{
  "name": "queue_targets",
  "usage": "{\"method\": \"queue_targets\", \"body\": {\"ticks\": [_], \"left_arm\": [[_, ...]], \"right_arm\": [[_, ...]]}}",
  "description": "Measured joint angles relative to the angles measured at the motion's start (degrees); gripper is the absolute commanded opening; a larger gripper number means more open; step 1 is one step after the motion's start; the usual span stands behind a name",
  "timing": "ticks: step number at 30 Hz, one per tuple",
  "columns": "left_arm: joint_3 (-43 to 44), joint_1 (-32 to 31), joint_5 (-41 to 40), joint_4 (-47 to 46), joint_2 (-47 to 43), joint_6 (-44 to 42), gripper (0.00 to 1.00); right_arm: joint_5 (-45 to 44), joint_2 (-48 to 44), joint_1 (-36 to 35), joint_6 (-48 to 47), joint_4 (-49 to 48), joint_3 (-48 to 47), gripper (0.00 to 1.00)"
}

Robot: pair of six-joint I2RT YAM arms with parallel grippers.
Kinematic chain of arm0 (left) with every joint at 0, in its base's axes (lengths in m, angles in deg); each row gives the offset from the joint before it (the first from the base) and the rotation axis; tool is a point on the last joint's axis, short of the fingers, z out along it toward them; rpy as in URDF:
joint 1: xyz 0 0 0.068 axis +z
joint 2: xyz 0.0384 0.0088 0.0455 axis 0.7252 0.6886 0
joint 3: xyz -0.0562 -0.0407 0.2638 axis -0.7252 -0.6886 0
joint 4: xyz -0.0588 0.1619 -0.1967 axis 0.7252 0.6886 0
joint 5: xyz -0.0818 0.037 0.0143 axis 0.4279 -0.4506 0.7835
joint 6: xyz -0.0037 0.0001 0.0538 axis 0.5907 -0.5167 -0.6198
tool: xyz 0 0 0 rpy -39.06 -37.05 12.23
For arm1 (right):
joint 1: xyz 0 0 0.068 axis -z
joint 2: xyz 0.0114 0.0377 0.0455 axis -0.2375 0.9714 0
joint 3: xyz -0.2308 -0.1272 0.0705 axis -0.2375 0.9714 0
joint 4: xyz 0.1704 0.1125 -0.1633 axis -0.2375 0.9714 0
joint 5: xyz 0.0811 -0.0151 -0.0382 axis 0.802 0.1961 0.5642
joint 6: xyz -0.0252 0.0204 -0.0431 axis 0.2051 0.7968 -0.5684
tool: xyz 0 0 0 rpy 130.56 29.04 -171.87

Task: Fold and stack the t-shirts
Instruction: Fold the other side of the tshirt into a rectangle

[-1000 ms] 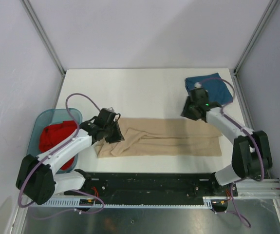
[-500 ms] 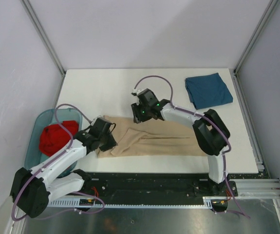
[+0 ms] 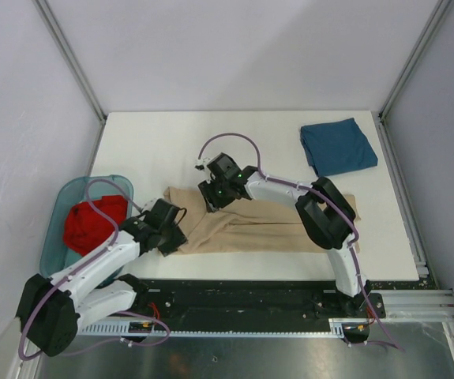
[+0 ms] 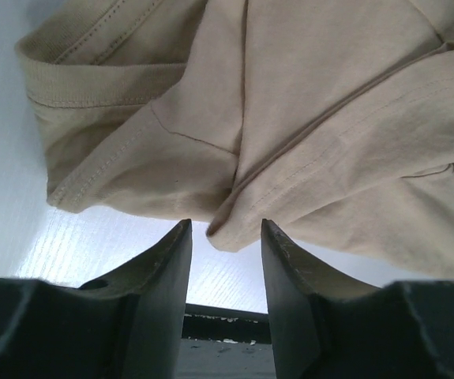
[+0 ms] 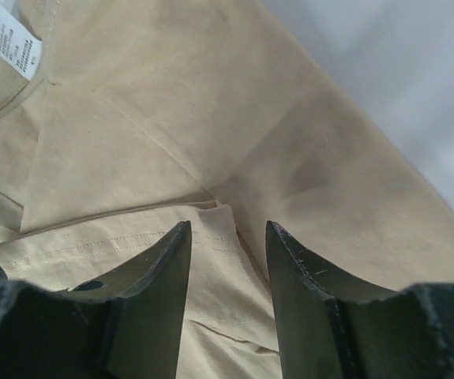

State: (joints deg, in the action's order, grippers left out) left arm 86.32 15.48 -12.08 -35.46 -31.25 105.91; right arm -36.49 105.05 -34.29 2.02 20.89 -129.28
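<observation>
Tan t-shirt (image 3: 278, 227) lies as a long folded band across the near part of the white table (image 3: 163, 142), left end rumpled with a hemmed sleeve doubled over. Left gripper (image 4: 225, 229) is low at that left end, jaws spread, nothing between them; a folded corner of tan cloth sits just beyond the tips, bare table showing under the gap. Right arm reaches across from the right; right gripper (image 5: 228, 229) is over the band's far edge near the left end, jaws likewise spread, tan cloth lying beneath and a seamed fold edge running between the tips, not pinched. White neck label (image 5: 15, 39) shows at the upper left of the right wrist view. Dark blue t-shirt (image 3: 337, 146), folded, lies at the far right corner, well apart from the tan one. Red t-shirt (image 3: 92, 221) is heaped in a translucent teal bin (image 3: 59, 207) off the table's left edge.
</observation>
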Motion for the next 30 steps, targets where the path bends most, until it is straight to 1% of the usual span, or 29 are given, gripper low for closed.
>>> {"method": "queue_targets", "body": {"ticks": [2, 6, 11, 15, 23, 26, 30], "left_arm": [[0.0, 0.0, 0.04, 0.0, 0.7, 0.2, 0.45], [0.0, 0.0, 0.13, 0.0, 1.68, 0.2, 0.41], [0.0, 0.0, 0.2, -0.02, 2.49, 0.17, 0.29], [0.0, 0.0, 0.24, -0.02, 3.17, 0.13, 0.17], [0.02, 0.0, 0.33, -0.04, 3.37, -0.2, 0.02], [0.17, 0.0, 0.33, -0.04, 3.37, -0.35, 0.0], [0.66, 0.0, 0.28, -0.02, 3.37, -1.2, 0.0]], "right_arm": [[0.11, 0.02, -0.24, -0.22, 0.13, 0.0, 0.48], [0.55, 0.04, -0.66, -0.26, 0.26, 0.0, 0.47], [0.61, 0.13, -0.87, -0.28, 0.5, 0.0, 0.46], [0.61, 0.22, -1.11, -0.31, 0.66, 0.0, 0.42], [0.39, 0.22, -1.25, -0.48, 1.44, 0.0, 0.15], [0.11, 0.2, -1.25, -0.31, 1.46, 0.31, 0.08], [-0.5, -0.74, -1.2, 0.17, 1.49, 2.16, 0.02]]}}
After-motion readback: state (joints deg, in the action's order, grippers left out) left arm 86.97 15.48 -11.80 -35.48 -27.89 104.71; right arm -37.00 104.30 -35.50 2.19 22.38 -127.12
